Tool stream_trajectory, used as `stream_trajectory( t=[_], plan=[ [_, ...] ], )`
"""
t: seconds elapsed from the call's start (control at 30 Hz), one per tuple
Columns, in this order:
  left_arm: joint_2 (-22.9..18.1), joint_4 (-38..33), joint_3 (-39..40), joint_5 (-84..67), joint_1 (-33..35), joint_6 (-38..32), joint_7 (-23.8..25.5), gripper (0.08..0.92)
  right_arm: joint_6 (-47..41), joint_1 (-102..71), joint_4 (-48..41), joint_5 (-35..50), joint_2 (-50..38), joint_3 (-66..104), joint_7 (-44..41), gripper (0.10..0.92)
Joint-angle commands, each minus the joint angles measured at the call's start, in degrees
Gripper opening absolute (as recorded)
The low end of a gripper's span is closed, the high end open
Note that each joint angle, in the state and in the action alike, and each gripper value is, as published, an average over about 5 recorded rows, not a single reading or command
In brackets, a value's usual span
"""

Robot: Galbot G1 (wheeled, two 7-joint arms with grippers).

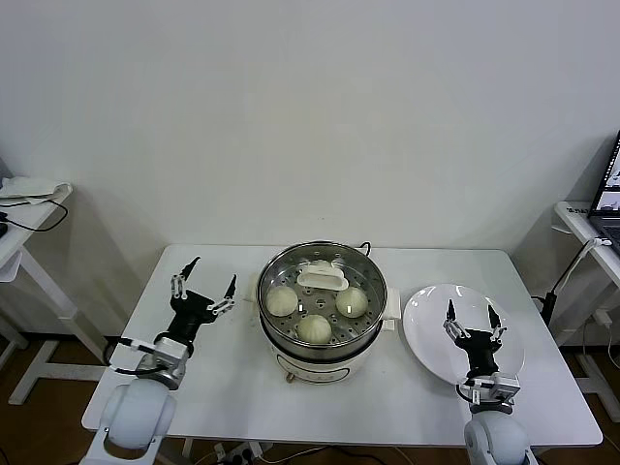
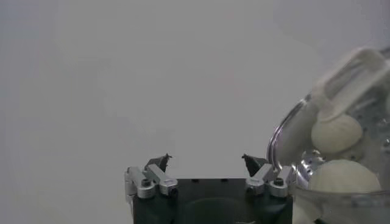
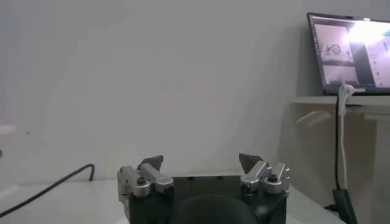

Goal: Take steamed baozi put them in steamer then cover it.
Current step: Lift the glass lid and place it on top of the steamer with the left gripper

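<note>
The steamer (image 1: 320, 362) stands mid-table, and a clear glass lid with a white handle (image 1: 322, 277) rests on it. Three baozi show through the glass: one on the left (image 1: 282, 301), one at the front (image 1: 314, 328), one on the right (image 1: 352, 301). My left gripper (image 1: 214, 270) hovers open and empty just left of the pot. In the left wrist view that gripper (image 2: 206, 159) has the lid handle (image 2: 353, 73) and two baozi (image 2: 336, 132) off to one side. My right gripper (image 1: 470, 308) is open and empty over the white plate (image 1: 431, 325). The right wrist view shows it (image 3: 200, 159) holding nothing.
The white table's front edge (image 1: 339, 441) lies close to both arms. A side table with a laptop (image 3: 350, 52) stands at the far right, and another with a cloth (image 1: 34, 189) at the far left. A dark cable (image 3: 49, 189) lies on the table.
</note>
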Motion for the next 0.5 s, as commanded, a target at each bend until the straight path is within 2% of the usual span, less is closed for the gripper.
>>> stream_trajectory(
  t=[0.03,0.27,0.5],
  plan=[
    [-2.56,6.99,-7.29,-17.86,2.16,-8.96,1.06,0.823,-0.23,-2.02,2.45,1.46,-0.77,0.24,-0.93,0.823],
    [-4.35,7.56,-6.7,-15.85,3.17,-10.29,0.31,0.823,0.59,-3.58,2.44,0.96,-0.07,-0.09,-2.31,0.823],
    [-3.86,8.05,-6.38,-13.69,4.02,-8.73,0.78,0.823,0.22,-4.41,2.8,-0.12,-0.15,-0.32,-3.29,0.823]
  ],
)
